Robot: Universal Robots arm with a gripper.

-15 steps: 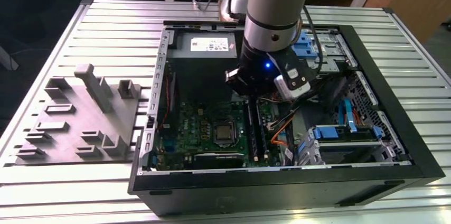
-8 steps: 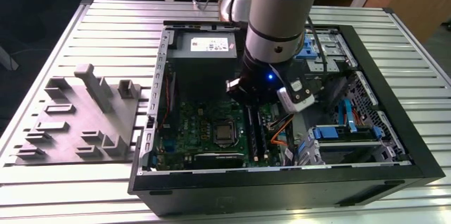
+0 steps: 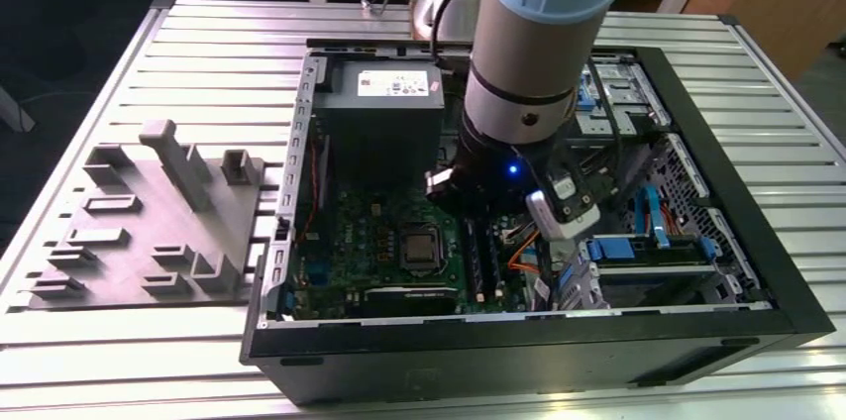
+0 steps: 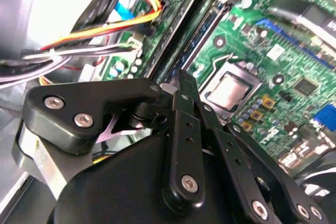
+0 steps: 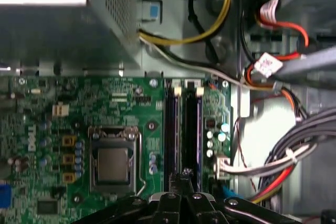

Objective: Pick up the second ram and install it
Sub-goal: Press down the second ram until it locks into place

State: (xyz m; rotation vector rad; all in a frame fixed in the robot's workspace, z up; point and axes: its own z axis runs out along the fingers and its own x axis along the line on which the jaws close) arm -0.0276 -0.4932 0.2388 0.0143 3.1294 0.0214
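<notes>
Two long dark memory sticks stand side by side in the motherboard slots, one [image 5: 171, 129] nearer the processor and one [image 5: 193, 129] farther from it. The second ram is one of these; I cannot tell which. In the exterior view the pair [image 3: 478, 260] lies just below the arm's wrist [image 3: 509, 172]. My gripper [image 5: 186, 174] is shut, fingertips pressed together with nothing visible between them. It hangs over the far part of the two sticks, roughly between them. In the second wrist view the gripper [image 4: 178, 80] points down at the same slots [image 4: 202, 30].
The processor socket [image 5: 113, 163] sits beside the slots. Orange, red and grey cables [image 5: 283, 161] bunch on the other side. The grey power-supply box [image 3: 380, 93] stands behind the board. Blue flat cables [image 3: 648, 247] lie towards the exterior view's right. A grey fixture [image 3: 146, 222] rests on the table.
</notes>
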